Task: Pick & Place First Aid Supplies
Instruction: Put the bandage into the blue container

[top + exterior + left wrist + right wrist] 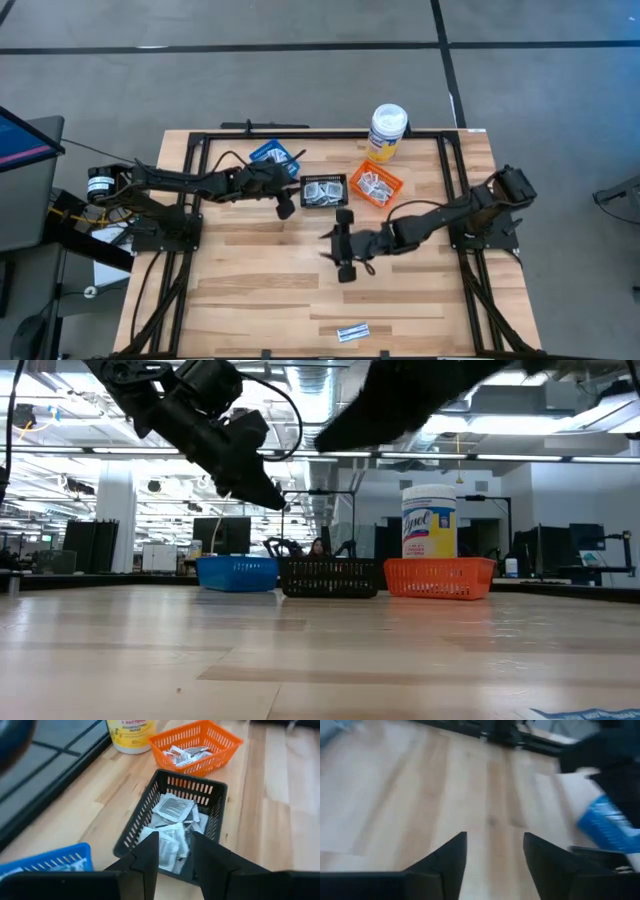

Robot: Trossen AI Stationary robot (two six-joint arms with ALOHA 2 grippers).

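The left claw (pixel 285 208) hung just beside the black basket (pixel 324 191), on that basket's side toward the blue basket (pixel 272 156). In the left wrist view its two fingers (pixel 150 857) stood apart with nothing between them, released, and directly ahead of them lay the black basket (pixel 170 822) with a heap of white packets (pixel 172 827) inside, some square with dark print. Farther beyond the claw sat the orange basket (pixel 197 745), also holding small packets (pixel 182 754), and near it the white bottle (pixel 131 735) with a yellow label.

The right claw (pixel 345 266) hovered over bare desk (pixel 250 290), well apart from the baskets, which lay to one side of it. Its fingers (pixel 447 857) were spread and empty in the right wrist view, only wood planks showing between them.

One narrow packet with blue-and-white print (pixel 352 331) lay on the desk near its front edge, well apart from the right claw and farther still from the left.

In the low view the three baskets stood in a row: blue (pixel 237 572), black (pixel 330 576), orange (pixel 438 577), the bottle (pixel 430 520) behind the orange one.
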